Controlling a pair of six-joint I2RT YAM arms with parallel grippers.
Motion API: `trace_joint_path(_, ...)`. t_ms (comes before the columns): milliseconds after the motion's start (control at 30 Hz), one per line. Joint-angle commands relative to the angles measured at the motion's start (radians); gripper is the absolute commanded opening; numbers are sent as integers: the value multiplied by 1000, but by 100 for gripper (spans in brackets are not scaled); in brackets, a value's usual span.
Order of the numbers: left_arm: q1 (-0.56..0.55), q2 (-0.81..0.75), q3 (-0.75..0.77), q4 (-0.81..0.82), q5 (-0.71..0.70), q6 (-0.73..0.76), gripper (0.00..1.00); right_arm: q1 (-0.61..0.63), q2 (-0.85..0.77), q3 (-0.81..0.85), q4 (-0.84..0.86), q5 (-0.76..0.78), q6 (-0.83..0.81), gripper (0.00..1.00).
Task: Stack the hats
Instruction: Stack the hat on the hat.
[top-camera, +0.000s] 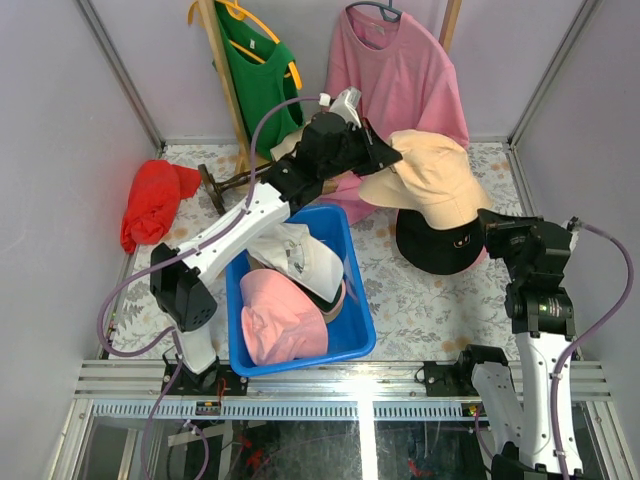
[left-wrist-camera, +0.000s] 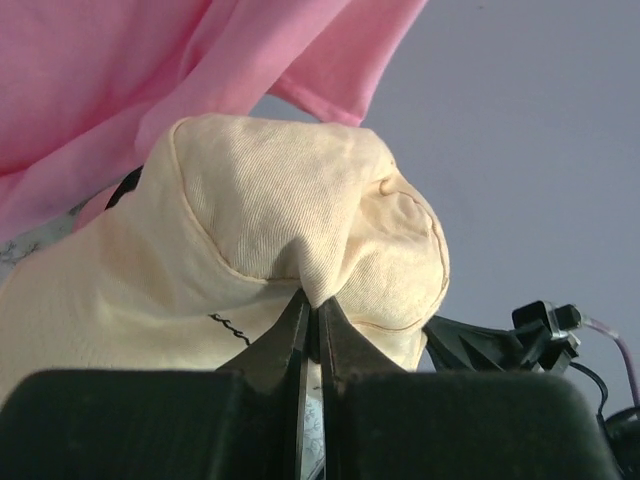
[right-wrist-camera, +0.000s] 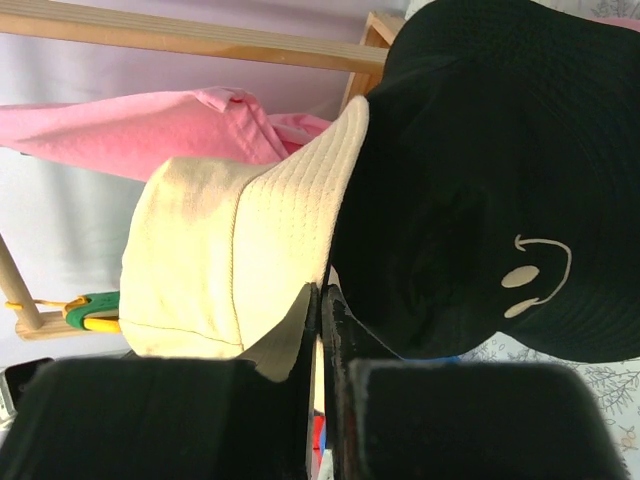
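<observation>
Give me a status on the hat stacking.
Not done yet: the tan hat is held above the black hat. In hand: the left end effector is shut on the tan hat's fabric; the right end effector is shut on the tan hat too. Remaining: the white cap and pink cap sit in the blue bin.

open: tabletop right of blue bin | blocked: pink shirt behind hats
</observation>
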Motion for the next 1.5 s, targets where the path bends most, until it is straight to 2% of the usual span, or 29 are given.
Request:
trace_joint_path(0,38,-41,69,-26,134,66,0,-4,16,78,-1,50,-31,0)
trace_joint_path(167,56,-19,142,-103,245,81,0,-4,22,134,-58,76,-85,0)
trace_joint_path(400,36,26,128,-136,363,72,0,-4,-3,135,-117,173,-182,0)
trace_joint_path(900,-29,139,125,-222,398,154,0,-4,-6,-37,-113,251,-185,0)
trace_joint_path(1200,-66,184,136,-223,425,168,0,-4,8,-56,-159,318,-192,0)
trace_joint_path(1367,-88,195,134,-223,439,171,0,-4,30,-53,-181,327,-195,3)
trace_joint_path(1467,-101,207,135,-223,443,177,0,-4,62,-50,-203,337,-188,11)
